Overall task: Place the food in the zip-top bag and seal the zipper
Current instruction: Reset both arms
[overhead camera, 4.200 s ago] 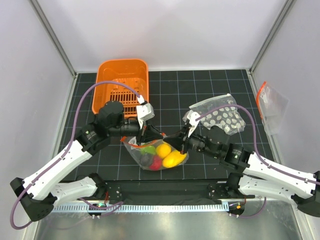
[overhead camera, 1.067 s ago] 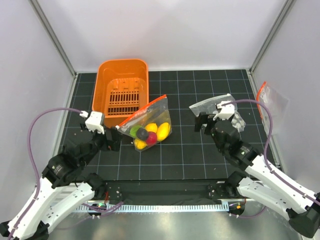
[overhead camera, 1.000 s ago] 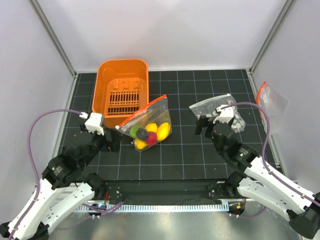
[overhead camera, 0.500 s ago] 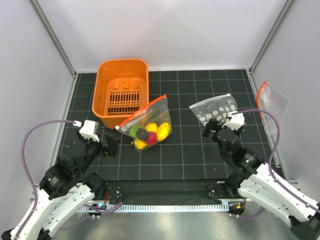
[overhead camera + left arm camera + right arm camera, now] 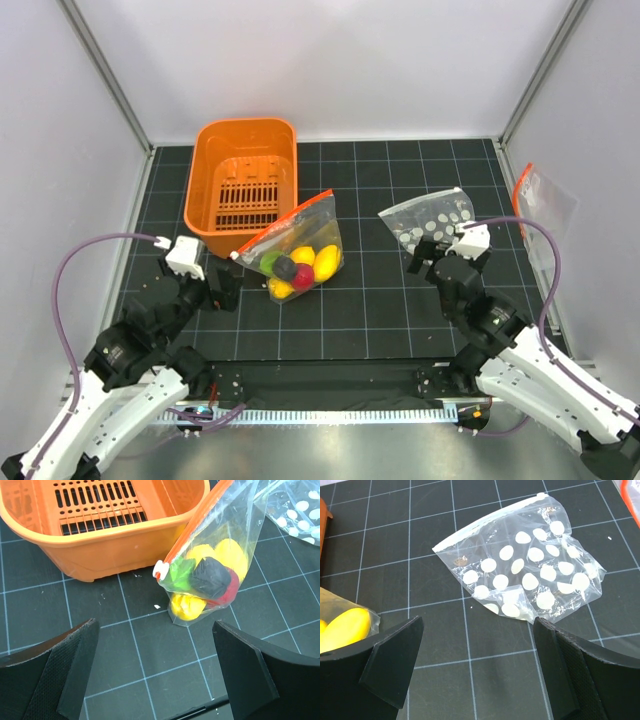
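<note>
The zip-top bag (image 5: 300, 240) leans against the orange basket with its zipper (image 5: 285, 222) running as a straight orange-red strip along the upper edge. The food (image 5: 295, 265) sits inside: yellow, green, dark and red pieces. The left wrist view shows the bag (image 5: 235, 525), the zipper (image 5: 197, 527) and the food (image 5: 210, 575) ahead. My left gripper (image 5: 220, 291) (image 5: 154, 645) is open, left of the bag and apart from it. To the bag's right, my right gripper (image 5: 432, 263) (image 5: 477, 630) is open over bare mat.
The orange basket (image 5: 245, 126) (image 5: 115, 550) stands at the back left. A clear bag printed with white dots (image 5: 432, 218) (image 5: 530, 575) lies just beyond my right gripper. Another clear pouch (image 5: 545, 212) rests against the right wall.
Earlier both grippers held the bag near the front. It now leans on the basket, released. Over the last second both arms moved only slightly, grippers staying open.
</note>
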`<state>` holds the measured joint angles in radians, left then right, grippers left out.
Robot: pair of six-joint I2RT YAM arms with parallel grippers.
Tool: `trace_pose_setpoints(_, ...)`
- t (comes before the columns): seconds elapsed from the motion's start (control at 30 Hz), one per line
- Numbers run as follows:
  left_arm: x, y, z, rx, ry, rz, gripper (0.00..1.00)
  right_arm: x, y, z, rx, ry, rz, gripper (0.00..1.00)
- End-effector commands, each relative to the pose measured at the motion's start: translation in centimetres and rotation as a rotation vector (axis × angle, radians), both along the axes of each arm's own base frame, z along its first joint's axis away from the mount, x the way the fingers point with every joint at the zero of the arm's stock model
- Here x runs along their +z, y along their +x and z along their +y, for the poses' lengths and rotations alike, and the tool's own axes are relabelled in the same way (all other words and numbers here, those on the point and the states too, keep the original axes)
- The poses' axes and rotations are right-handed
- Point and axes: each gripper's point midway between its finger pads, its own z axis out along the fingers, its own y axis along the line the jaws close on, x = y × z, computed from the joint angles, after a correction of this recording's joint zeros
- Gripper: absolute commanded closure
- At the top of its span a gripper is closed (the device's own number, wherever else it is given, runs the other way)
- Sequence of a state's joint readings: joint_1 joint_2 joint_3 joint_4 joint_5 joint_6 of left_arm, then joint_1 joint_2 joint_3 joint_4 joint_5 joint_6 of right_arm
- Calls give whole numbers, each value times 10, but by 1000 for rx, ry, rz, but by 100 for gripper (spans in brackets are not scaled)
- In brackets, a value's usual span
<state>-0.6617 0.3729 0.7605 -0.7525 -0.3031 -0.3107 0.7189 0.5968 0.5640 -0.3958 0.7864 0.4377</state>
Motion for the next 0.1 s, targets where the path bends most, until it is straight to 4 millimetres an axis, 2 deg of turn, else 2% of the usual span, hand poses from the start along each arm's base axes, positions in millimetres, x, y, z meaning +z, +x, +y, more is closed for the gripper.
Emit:
trace_pose_setpoints(0.0, 12, 4, -2, 5, -33, -39, 0, 23, 1, 1, 8, 34, -63, 1)
trace_pose_setpoints(0.07, 10, 4, -3, 0, -29, -34, 0, 24, 0, -2, -2, 35, -70, 0)
